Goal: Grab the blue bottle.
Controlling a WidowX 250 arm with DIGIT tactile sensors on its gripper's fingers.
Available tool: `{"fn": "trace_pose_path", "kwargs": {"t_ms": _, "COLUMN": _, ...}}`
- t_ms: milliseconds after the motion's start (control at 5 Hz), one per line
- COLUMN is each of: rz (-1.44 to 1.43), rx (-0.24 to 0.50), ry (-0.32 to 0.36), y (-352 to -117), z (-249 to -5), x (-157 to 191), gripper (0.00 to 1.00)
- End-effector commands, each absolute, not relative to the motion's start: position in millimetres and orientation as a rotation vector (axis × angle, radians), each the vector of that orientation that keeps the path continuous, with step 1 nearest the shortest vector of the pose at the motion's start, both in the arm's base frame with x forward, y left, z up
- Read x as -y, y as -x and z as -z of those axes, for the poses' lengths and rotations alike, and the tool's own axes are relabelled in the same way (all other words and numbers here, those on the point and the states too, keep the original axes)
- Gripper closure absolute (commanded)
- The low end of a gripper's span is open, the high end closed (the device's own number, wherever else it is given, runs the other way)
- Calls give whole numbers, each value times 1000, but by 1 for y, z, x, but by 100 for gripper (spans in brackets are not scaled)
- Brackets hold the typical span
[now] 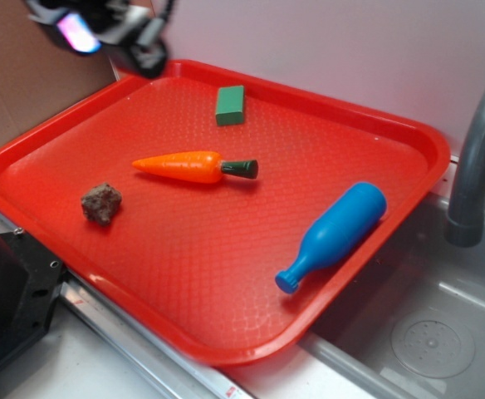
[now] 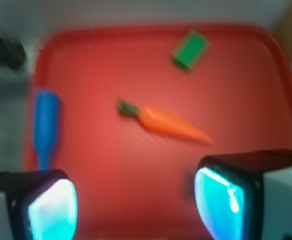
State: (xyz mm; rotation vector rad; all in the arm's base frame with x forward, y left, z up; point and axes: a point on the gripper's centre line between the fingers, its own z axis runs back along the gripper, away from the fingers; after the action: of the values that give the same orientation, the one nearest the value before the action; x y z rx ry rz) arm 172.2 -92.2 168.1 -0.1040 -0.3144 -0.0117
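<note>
The blue bottle (image 1: 335, 233) lies on its side near the right edge of the red tray (image 1: 184, 274), cap toward the front. In the wrist view the blue bottle (image 2: 46, 125) shows at the left, blurred. My gripper (image 1: 110, 33) hovers high over the tray's left part, well away from the bottle. In the wrist view the gripper (image 2: 136, 210) stands open, its glowing cyan pads (image 2: 53, 210) wide apart with only bare tray between them.
An orange toy carrot (image 1: 188, 166) lies mid-tray, a green block (image 1: 230, 105) at the back, a brown lump (image 1: 101, 203) at the left. A grey faucet (image 1: 475, 158) and a sink basin (image 1: 425, 332) sit to the right of the tray.
</note>
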Motion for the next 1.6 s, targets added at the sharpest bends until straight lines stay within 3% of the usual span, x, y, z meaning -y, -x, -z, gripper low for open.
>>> {"fn": "trace_pose_path", "kwargs": {"t_ms": 0, "rz": 51, "rx": 209, "ry": 130, "y": -229, "z": -118, "x": 146, "gripper": 0}}
{"fn": "trace_pose_path", "kwargs": {"t_ms": 200, "rz": 43, "rx": 120, "ry": 120, "y": -224, "z": -86, "x": 152, "gripper": 0}}
{"fn": "trace_pose_path", "kwargs": {"t_ms": 400, "rz": 27, "rx": 51, "ry": 143, "y": -250, "z": -57, "x": 162, "gripper": 0}}
{"fn": "trace_pose_path", "kwargs": {"t_ms": 600, "rz": 62, "rx": 31, "ry": 166, "y": -254, "z": -48, "x": 182, "gripper": 0}}
{"fn": "trace_pose_path", "kwargs": {"t_ms": 800, "rz": 77, "rx": 3, "ry": 158, "y": -237, "z": -38, "x": 192, "gripper": 0}}
{"fn": "trace_pose_path", "kwargs": {"t_ms": 1000, "rz": 125, "rx": -13, "ry": 134, "y": -235, "z": -40, "x": 194, "gripper": 0}}
{"fn": "trace_pose_path", "kwargs": {"t_ms": 1200, "rz": 170, "rx": -16, "ry": 113, "y": -211, "z": -44, "x": 193, "gripper": 0}}
{"fn": "trace_pose_path", "kwargs": {"t_ms": 1400, "rz": 196, "rx": -32, "ry": 119, "y": -219, "z": -53, "x": 174, "gripper": 0}}
